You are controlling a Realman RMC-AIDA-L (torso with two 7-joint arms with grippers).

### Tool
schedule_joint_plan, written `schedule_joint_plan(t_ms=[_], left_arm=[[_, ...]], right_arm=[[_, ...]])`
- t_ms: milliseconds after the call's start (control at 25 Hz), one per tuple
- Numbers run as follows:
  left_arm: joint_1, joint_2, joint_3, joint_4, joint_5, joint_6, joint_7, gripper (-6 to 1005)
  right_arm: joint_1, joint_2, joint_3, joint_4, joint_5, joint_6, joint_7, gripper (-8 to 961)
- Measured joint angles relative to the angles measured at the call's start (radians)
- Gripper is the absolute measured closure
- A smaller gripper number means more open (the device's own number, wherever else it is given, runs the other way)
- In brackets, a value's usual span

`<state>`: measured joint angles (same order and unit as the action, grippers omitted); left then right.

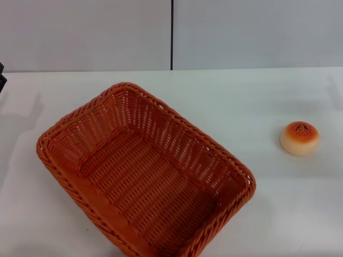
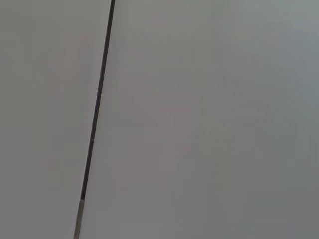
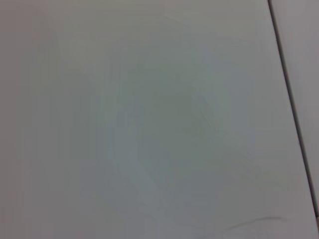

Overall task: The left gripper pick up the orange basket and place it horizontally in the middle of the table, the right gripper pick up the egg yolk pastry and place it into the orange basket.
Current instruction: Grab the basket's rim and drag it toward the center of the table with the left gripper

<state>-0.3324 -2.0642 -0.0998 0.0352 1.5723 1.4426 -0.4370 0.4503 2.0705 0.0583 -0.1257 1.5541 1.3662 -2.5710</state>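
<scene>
The orange basket (image 1: 140,170) sits on the white table (image 1: 257,101), left of centre and turned at an angle, with its near corner running off the lower edge of the head view. It holds nothing. The egg yolk pastry (image 1: 299,137) rests upright on the table at the right, well apart from the basket, its sesame-dotted crown facing up. A black sliver of my left gripper (image 1: 1,80) shows at the far left edge, behind and left of the basket. My right gripper is out of view. Both wrist views show only grey wall.
A grey panelled wall (image 1: 241,32) with a dark vertical seam (image 1: 171,35) backs the table. That seam also appears as a dark line (image 2: 97,109) in the left wrist view. Faint shadows lie on the table at the far left and far right.
</scene>
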Motion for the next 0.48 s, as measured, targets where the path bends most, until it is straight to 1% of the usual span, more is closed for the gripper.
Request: schedule_joint_plan(t_ms=[120, 280, 360, 480], left_arm=[[0.001, -0.001, 0.000, -0.004, 0.001, 0.005, -0.003, 186], [0.005, -0.002, 0.004, -0.014, 0.005, 0.009, 0.003, 187], [0.013, -0.001, 0.004, -0.010, 0.005, 0.017, 0.005, 187], [0.020, 0.000, 0.002, -0.006, 0.004, 0.022, 0.005, 187]], right_arm=[[0.006, -0.001, 0.004, 0.000, 0.004, -0.001, 0.002, 366], [0.008, -0.001, 0.002, -0.001, 0.005, 0.038, 0.010, 367], [-0.002, 0.003, 0.008, 0.004, 0.008, 0.073, 0.010, 367], [-0.010, 0.004, 0.012, 0.010, 0.010, 0.088, 0.011, 368]])
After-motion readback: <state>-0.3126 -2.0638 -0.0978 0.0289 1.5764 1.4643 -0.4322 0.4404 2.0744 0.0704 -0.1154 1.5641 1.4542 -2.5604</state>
